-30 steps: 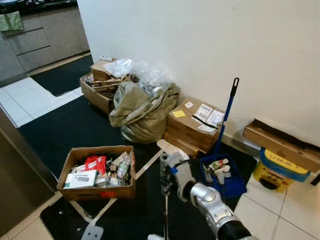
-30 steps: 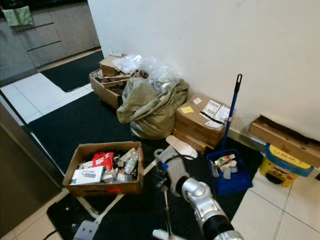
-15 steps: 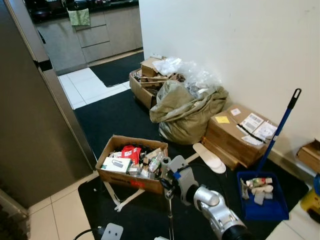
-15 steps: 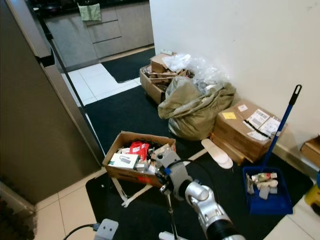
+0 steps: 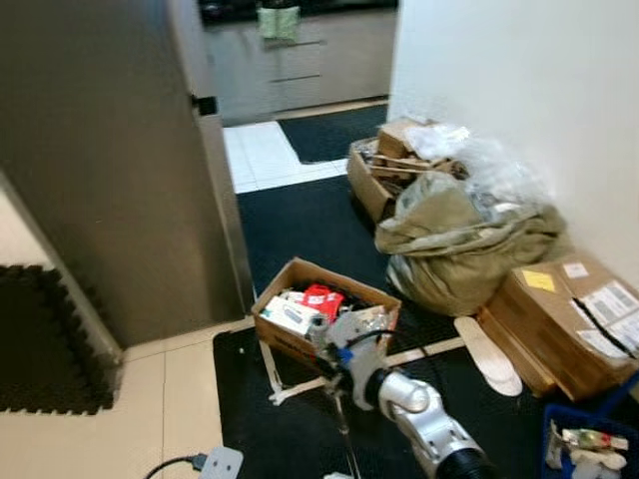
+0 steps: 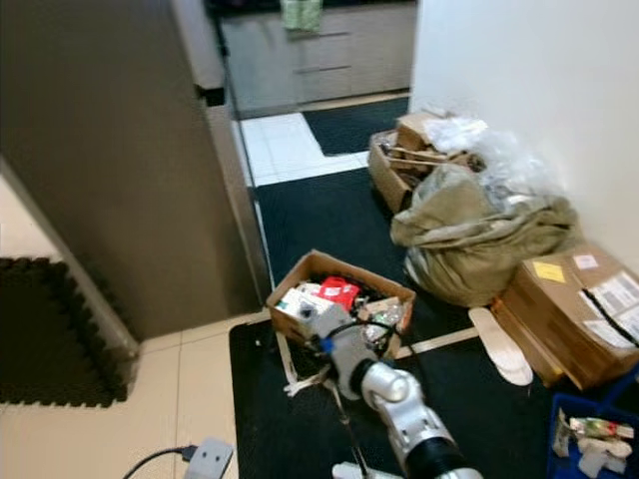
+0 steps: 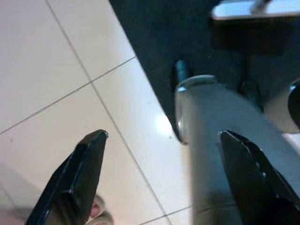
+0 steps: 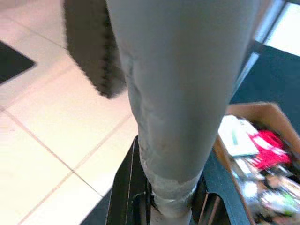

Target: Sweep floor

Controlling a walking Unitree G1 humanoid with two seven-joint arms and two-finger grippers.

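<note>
Black matting (image 5: 300,215) covers the floor along a white wall (image 5: 539,90), cluttered with an open cardboard box (image 5: 324,314) of odds and ends, an olive sack (image 5: 459,244) and a taped carton (image 5: 574,314). Just in front of the box, the right gripper (image 5: 339,354) is clamped around a grey broom handle (image 8: 180,89) that runs down toward the mat. Over pale tiles (image 7: 70,70) at the mat's edge, the left gripper (image 7: 164,183) hangs with its fingers spread wide beside the handle.

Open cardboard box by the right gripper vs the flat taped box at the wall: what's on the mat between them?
In the eye views, a shoe insole and a pale strip lie on the black mat between the open box and the taped box.
</note>
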